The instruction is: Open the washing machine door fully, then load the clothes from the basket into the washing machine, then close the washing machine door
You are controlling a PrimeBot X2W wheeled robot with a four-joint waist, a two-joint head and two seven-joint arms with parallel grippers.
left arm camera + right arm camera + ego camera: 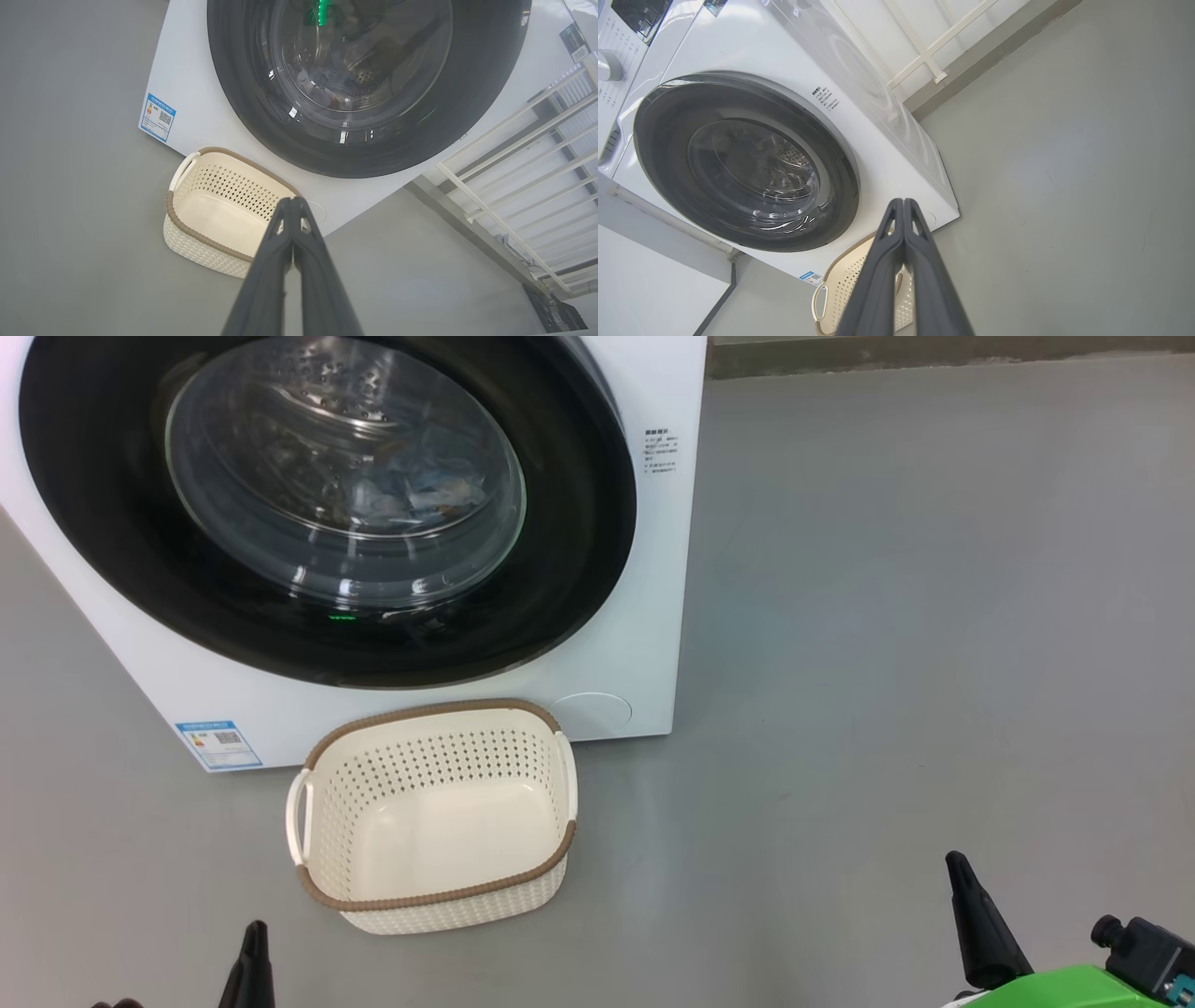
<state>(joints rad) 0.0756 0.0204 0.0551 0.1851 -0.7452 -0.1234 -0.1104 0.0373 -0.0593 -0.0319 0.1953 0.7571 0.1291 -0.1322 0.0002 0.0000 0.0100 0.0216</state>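
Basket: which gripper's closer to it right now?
Left. The left gripper is by the near-left corner of the basket; the right gripper is well out to its right.

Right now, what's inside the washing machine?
Through the shut washing machine door, pale blue-and-white clothes lie in the steel drum. The black rim and glare hide the rest.

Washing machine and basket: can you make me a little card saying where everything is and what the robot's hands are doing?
Door: round washing machine door, glossy black rim, clear glass window, shut.
Machine: big white front-loading washing machine standing on grey floor.
Clothes: pale blue fabric clothes, inside, behind the door's window.
Basket: small cream perforated plastic basket, brown rim, empty, before the machine.
Hands: left gripper and right gripper both shut, holding nothing.
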